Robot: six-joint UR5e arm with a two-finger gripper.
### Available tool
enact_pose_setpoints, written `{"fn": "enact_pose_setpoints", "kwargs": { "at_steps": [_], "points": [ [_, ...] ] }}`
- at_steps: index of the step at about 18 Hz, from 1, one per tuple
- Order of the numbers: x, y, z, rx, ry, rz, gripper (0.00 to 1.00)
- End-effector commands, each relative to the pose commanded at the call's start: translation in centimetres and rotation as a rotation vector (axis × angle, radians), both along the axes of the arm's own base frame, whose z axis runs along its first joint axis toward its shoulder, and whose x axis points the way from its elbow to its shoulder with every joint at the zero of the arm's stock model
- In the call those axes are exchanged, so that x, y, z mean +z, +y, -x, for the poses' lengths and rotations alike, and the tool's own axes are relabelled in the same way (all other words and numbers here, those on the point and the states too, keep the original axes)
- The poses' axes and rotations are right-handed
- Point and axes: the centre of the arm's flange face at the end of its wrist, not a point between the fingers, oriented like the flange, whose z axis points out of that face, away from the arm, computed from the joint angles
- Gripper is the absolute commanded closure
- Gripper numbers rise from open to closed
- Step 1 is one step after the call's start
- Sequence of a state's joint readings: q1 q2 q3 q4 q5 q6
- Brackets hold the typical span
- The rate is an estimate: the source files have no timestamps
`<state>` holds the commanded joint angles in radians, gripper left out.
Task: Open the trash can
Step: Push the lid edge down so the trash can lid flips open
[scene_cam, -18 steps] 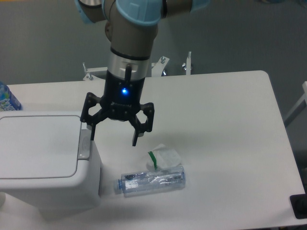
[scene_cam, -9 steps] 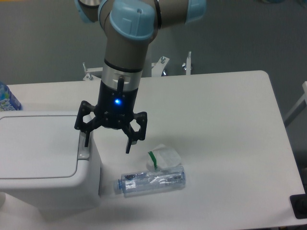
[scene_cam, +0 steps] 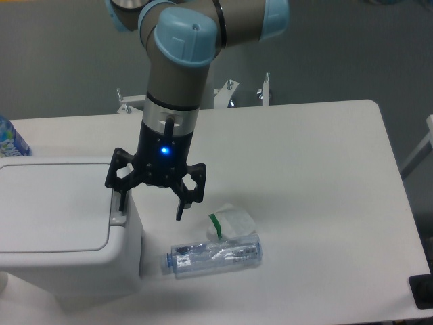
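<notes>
One white trash can (scene_cam: 57, 227) sits at the table's (scene_cam: 318, 176) left front edge, lid shut, its grey latch under the left finger of the gripper (scene_cam: 151, 206), whose fingers are spread and grasp nothing. One clear bottle (scene_cam: 214, 256) lies just right of the can, touching one crumpled wrapper (scene_cam: 231, 222); whether the finger touches the latch is unclear.

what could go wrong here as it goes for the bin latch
One finger of the open pincer sits at the grey latch near the lid's edge; it could slip off and press the lid instead. The other finger hangs over the table well clear of the crumpled wrapper and lying bottle.
</notes>
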<state>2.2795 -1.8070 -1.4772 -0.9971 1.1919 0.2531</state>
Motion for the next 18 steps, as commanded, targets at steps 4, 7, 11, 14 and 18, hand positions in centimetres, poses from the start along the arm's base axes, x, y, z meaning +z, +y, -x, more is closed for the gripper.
{"fn": "enact_pose_setpoints", "kwargs": {
  "at_steps": [4,7,11,14,18],
  "points": [
    [-0.4,0.1,0.1,0.000,-0.004,0.005,0.00],
    [-0.5,0.2,0.2,0.000,-0.005,0.006,0.00],
    [-0.4,0.2,0.2,-0.001,-0.003,0.005,0.00],
    [0.2,0.3,0.2,-0.001,0.004,-0.003,0.00],
    [4.0,0.4,1.0,-0.025,0.080,-0.053,0.00]
  ]
}}
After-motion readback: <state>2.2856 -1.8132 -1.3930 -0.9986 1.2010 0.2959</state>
